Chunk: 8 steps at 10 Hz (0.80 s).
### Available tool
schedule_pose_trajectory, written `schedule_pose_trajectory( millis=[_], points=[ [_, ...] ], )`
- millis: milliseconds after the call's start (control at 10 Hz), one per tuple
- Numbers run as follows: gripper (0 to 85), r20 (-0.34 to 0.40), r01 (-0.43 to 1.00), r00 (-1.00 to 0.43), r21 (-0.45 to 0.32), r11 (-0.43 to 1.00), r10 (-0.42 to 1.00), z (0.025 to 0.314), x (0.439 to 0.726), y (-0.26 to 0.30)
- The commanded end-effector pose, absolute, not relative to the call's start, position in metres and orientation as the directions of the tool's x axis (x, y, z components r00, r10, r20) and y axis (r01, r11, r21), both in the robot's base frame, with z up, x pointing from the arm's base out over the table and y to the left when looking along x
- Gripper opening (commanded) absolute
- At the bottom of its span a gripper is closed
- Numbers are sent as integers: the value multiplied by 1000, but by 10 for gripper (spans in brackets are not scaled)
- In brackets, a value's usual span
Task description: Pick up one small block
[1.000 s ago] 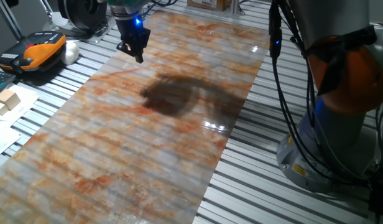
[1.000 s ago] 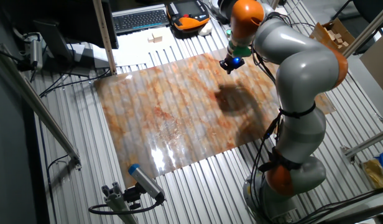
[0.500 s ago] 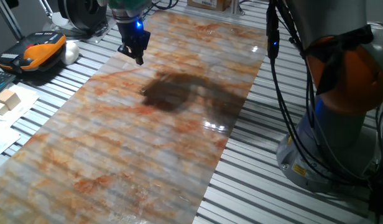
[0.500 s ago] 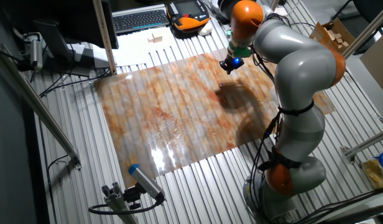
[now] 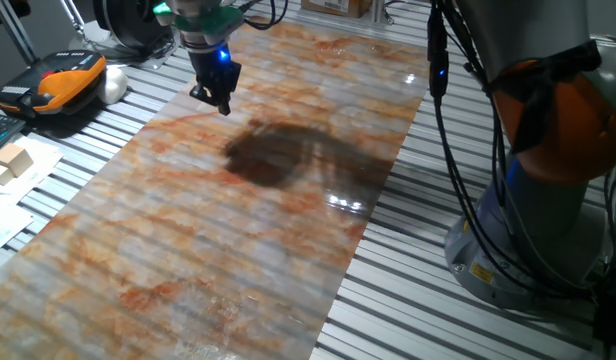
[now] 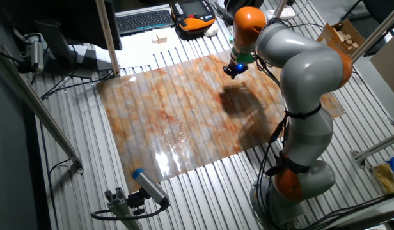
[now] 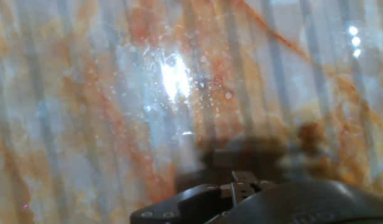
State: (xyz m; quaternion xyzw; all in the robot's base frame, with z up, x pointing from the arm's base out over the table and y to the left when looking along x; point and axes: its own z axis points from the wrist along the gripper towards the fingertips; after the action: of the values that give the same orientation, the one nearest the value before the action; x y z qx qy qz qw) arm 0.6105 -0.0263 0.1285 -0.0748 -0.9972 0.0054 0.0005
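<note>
At the far left of one fixed view, two pale wooden blocks (image 5: 8, 160) lie on white paper (image 5: 13, 200), behind them an orange-and-black handheld pendant (image 5: 53, 82) on the slatted table (image 5: 488, 320); no writing on any of them can be read. Further right, the gripper (image 5: 220, 100) hangs just above the far end of the marbled orange-and-grey sheet (image 5: 218, 230), a blue light glowing above its fingers, which look drawn together. The small block cannot be made out on the sheet in any view. A dark shadow (image 5: 273, 150) lies mid-sheet, the arm's grey-and-orange base (image 5: 548, 150) at right.
</note>
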Motion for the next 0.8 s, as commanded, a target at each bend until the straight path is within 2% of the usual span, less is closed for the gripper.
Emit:
schedule_pose_trajectory(
  millis=[0, 200, 500, 700],
  points=[
    [0, 6, 140, -990, -6, 990, 140, 128, 611, -26],
    [0, 22, 130, -991, 8, 992, 129, 126, 612, -27],
    [0, -6, 133, -991, -27, 991, 132, 119, 615, -25],
    [0, -9, 133, -991, -20, 991, 132, 114, 614, -25]
  ],
)
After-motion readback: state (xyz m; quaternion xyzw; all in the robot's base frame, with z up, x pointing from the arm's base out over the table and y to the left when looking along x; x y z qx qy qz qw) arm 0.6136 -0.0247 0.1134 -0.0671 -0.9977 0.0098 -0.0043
